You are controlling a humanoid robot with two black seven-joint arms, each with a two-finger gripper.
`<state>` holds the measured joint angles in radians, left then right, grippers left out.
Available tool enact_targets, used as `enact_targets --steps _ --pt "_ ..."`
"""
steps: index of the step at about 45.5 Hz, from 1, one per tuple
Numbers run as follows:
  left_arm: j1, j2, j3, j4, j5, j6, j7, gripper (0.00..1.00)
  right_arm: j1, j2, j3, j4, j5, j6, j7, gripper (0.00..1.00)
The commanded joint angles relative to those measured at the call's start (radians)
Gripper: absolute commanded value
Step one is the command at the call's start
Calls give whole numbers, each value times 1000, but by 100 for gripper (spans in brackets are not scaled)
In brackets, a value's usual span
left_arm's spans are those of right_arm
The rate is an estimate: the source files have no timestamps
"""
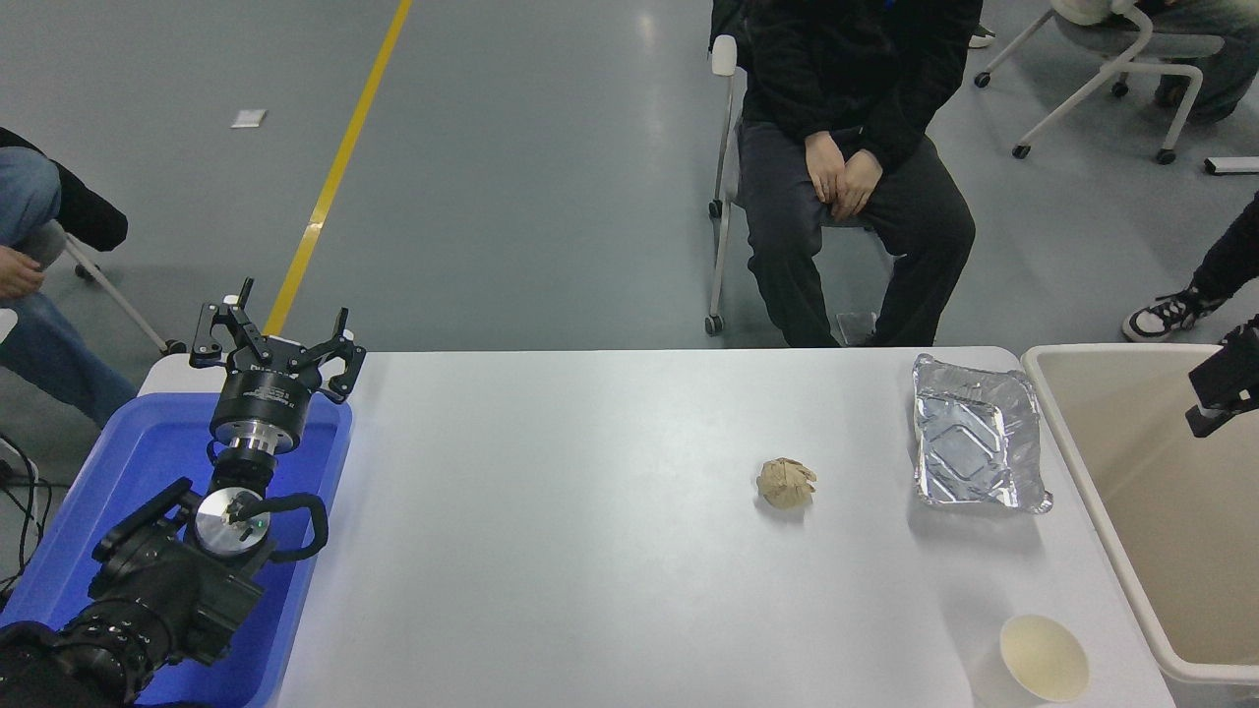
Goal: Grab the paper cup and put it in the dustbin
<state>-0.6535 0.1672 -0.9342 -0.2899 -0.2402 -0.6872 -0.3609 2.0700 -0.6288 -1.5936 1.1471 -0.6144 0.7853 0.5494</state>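
The paper cup (1045,658) stands upright on the white table (590,551) near its front right corner, white outside and cream inside. Just to its right lies the big beige dustbin (1087,462), open at the top. Only a black tip of my right gripper (1223,385) shows at the picture's right edge, over the dustbin's far half and well away from the cup. My left gripper (275,336) is parked open over the blue tub at the lower left, holding nothing.
A crumpled tan paper ball (787,483) lies right of the table's middle. A silver foil tray (976,434) sits beside the dustbin's left rim. The blue tub (69,531) is at the table's left end. A person (851,167) sits at the far side.
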Motion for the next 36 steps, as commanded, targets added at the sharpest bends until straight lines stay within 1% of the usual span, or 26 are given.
enact_targets --steps 1,6,9,13,18,20,25,28,29,33,36 --pt "0 0 0 0 -1 0 -1 99 -107 -68 7 -67 188 0 -3 100" --pt "0 0 0 0 -1 0 0 99 -114 -68 26 -73 202 0 -6 100" --pt "0 0 0 0 -1 0 -1 99 -125 -63 21 -75 186 0 -9 100" --pt "0 0 0 0 -1 0 -1 99 -146 -52 20 -78 144 0 -26 100" --pt "0 0 -2 0 -1 0 -1 99 -172 -3 18 -81 94 0 -43 100" --pt "0 0 -2 0 1 0 0 99 -179 15 14 -73 73 0 -66 100" --pt "0 0 -2 0 -1 0 -1 99 -252 38 27 -67 30 0 -156 100" --pt "0 0 0 0 -1 0 0 99 -280 49 35 -53 24 0 -206 100" --pt "0 0 -2 0 -1 0 0 99 -281 47 38 -43 21 0 -229 100" --pt "0 0 0 0 -1 0 -1 99 -286 43 60 -6 21 0 -292 100" --pt "0 0 -2 2 -1 0 0 99 -289 31 96 9 21 0 -319 100"
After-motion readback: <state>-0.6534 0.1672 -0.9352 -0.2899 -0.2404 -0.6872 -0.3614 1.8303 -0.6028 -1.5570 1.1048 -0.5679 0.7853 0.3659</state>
